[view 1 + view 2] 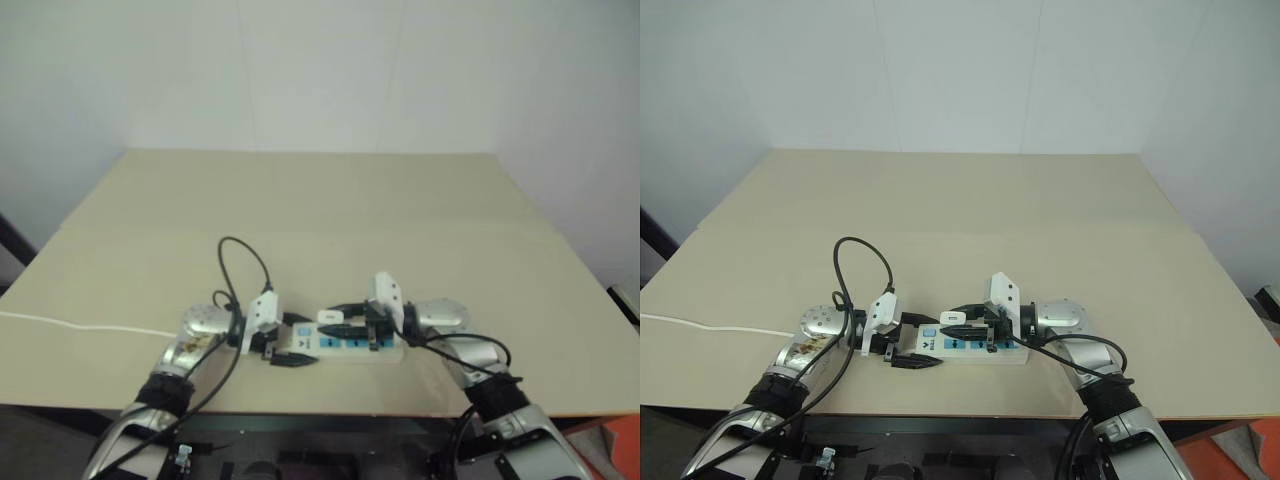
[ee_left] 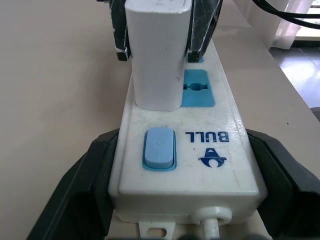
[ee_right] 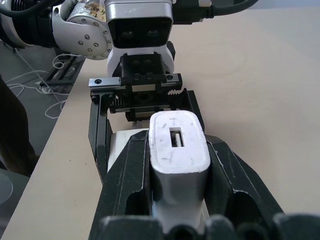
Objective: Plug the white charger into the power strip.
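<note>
Surface: tan table, pale walls behind.
Power strip: we find it near the table's 6 o'clock edge, long axis 9-to-3.
White charger: upright on the strip, seemingly seated.
Right gripper: clenched on the charger, reaching from 3 o'clock.
Left gripper: braces the strip's cord end, fingers spread, from 9 o'clock.

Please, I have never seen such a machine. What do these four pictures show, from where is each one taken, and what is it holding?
It is a humanoid robot with two arms, at a table. Two pictures come from its head, looking down; the other two come from a camera on each wrist. On the table lies a power strip with blue sockets. The left gripper holds the strip's end, where the switch is, between its fingers. The right gripper is shut on a white charger, which stands upright on the strip, next to the switch.
</note>
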